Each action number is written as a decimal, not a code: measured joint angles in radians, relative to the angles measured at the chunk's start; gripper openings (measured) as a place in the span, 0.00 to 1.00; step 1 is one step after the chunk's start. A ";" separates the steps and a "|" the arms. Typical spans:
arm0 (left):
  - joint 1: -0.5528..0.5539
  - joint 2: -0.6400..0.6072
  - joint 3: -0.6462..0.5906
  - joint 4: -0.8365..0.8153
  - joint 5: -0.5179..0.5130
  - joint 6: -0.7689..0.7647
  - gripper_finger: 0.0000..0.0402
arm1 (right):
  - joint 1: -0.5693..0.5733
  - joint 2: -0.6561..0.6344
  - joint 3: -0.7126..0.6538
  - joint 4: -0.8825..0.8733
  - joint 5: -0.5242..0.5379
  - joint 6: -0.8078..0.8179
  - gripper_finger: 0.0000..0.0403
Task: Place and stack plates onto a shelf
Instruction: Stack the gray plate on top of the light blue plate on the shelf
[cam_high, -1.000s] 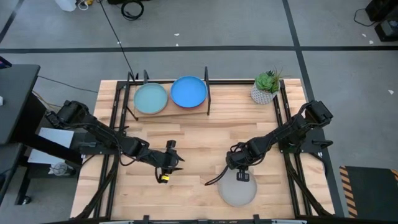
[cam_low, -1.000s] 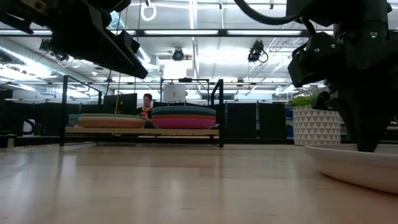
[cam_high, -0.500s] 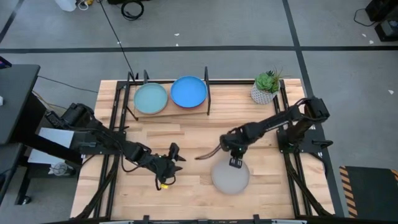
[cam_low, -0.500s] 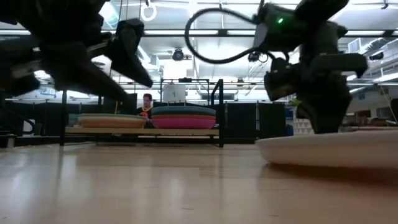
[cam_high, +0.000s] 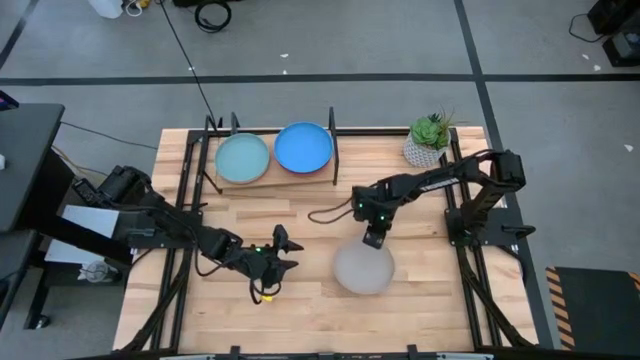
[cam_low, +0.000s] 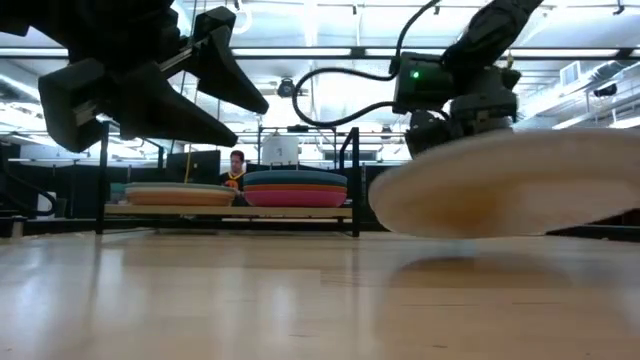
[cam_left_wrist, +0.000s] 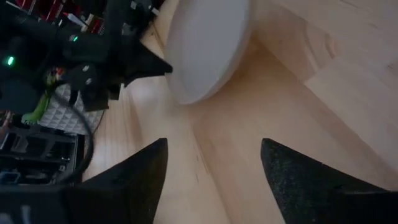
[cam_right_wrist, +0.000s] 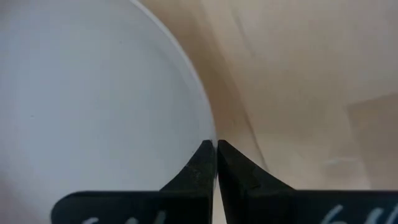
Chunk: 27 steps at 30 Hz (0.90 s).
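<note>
My right gripper (cam_high: 373, 240) is shut on the grey plate (cam_high: 362, 269), which hangs above the table's middle; in the low view the grey plate (cam_low: 510, 185) floats over its shadow. My left gripper (cam_high: 281, 254) is open and empty left of the plate, its fingers pointing toward it; its wrist view (cam_left_wrist: 211, 162) shows the plate (cam_left_wrist: 208, 43) ahead. The shelf (cam_high: 272, 178) stands at the far edge and bears two stacks, one topped by the pale teal plate (cam_high: 243, 158), the other by the blue plate (cam_high: 303, 147). My right gripper pinches the grey plate's rim (cam_right_wrist: 207, 127) at its far edge between the two fingers. The fingers come slanting down from the far side. The plate is lifted clear of the table, about level, reaching toward the near edge from the fingers.
A potted plant in a white pot (cam_high: 428, 141) stands at the far right corner. Black posts (cam_high: 332, 130) rise at the shelf's ends. A person (cam_low: 236, 168) shows in the room behind the shelf. Bare wooden tabletop (cam_high: 310, 215) lies between the plate and the shelf.
My right gripper has risen and gone toward the far edge and a little left, still shut on the grey plate. The plate, which lay on the table near the front edge, is now lifted clear and has come toward the table's middle.
</note>
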 joint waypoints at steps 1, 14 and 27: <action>-0.001 0.005 0.000 0.005 0.000 0.007 0.67 | -0.014 0.000 0.000 0.000 -0.018 0.000 0.03; 0.020 0.216 0.001 0.462 0.014 0.271 0.71 | -0.101 -0.001 0.000 0.071 -0.142 -0.007 0.03; 0.087 0.395 0.190 0.489 0.055 0.375 0.70 | -0.106 -0.002 0.000 0.095 -0.165 0.041 0.04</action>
